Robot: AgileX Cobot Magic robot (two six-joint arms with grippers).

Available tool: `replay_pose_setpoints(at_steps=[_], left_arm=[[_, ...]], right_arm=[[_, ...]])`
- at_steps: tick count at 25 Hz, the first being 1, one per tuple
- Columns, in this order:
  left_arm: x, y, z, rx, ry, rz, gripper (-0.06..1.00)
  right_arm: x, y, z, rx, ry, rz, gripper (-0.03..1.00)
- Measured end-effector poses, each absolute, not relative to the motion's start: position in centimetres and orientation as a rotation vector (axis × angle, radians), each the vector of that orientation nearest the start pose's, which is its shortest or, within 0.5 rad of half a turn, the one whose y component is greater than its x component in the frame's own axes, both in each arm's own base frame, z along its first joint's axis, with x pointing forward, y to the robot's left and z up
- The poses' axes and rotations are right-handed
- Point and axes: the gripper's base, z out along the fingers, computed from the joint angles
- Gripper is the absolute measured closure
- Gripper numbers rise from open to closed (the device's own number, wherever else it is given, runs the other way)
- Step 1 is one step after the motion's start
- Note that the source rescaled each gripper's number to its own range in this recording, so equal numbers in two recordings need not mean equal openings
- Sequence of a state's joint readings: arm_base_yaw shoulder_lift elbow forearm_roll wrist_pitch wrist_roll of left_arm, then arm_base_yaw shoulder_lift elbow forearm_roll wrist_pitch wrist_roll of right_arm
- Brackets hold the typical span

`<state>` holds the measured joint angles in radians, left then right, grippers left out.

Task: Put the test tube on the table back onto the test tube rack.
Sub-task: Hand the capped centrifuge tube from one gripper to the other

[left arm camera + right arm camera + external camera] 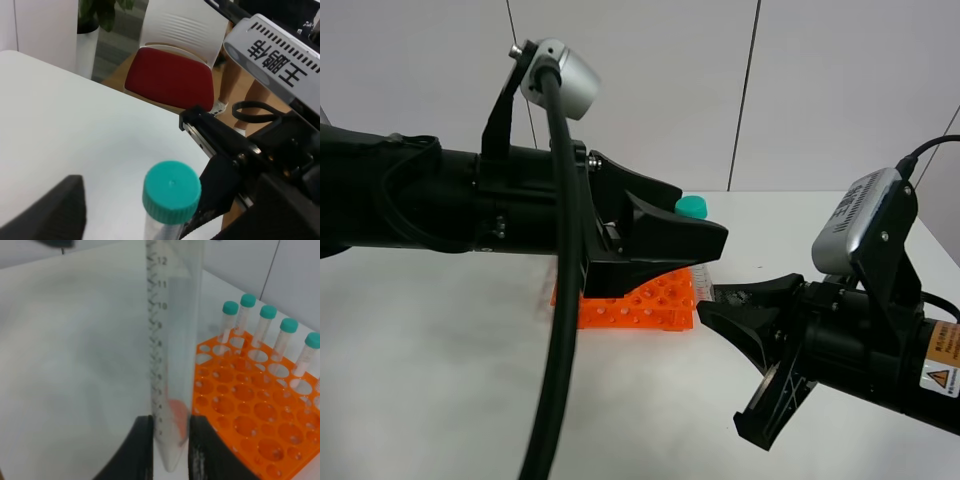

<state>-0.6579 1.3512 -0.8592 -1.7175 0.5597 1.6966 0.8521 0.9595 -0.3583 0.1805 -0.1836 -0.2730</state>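
Observation:
The test tube stands upright in the air beside the orange test tube rack (640,303). Its teal cap (693,207) shows behind my left gripper's fingers, and its clear body (701,281) shows below them. My right gripper (170,450) is shut on the test tube (172,340) near its conical tip, just off the rack's (240,410) edge; the same gripper shows in the exterior view (712,300). My left gripper (705,228) is open, with the capped top (171,192) between its fingers and one grey pad (45,210) clearly apart from it.
Several teal-capped tubes (260,325) stand along the rack's far row; its other holes are empty. The white table (440,380) spreads around the rack. A red-seated chair (170,75) stands beyond the table's edge.

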Motion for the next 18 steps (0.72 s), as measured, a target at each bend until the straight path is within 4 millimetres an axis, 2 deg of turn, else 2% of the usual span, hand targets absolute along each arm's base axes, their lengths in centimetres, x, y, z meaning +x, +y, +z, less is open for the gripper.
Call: replay_pose_setpoints(at_steps=[5, 8, 18], left_arm=[[19.93, -21.47, 30.49, 0.953, 1.71, -0.998, 0.76], [19.85, -21.5, 30.52, 0.959, 1.705, -1.007, 0.92], [19.8, -21.53, 30.55, 0.982, 1.685, -0.997, 0.94]], right_arm=[[12.38, 13.7, 24.24, -0.863, 1.73, 0.478, 0.75], [12.38, 13.7, 24.24, -0.866, 1.728, 0.476, 0.75], [12.38, 13.7, 24.24, -0.866, 1.728, 0.476, 0.75]])
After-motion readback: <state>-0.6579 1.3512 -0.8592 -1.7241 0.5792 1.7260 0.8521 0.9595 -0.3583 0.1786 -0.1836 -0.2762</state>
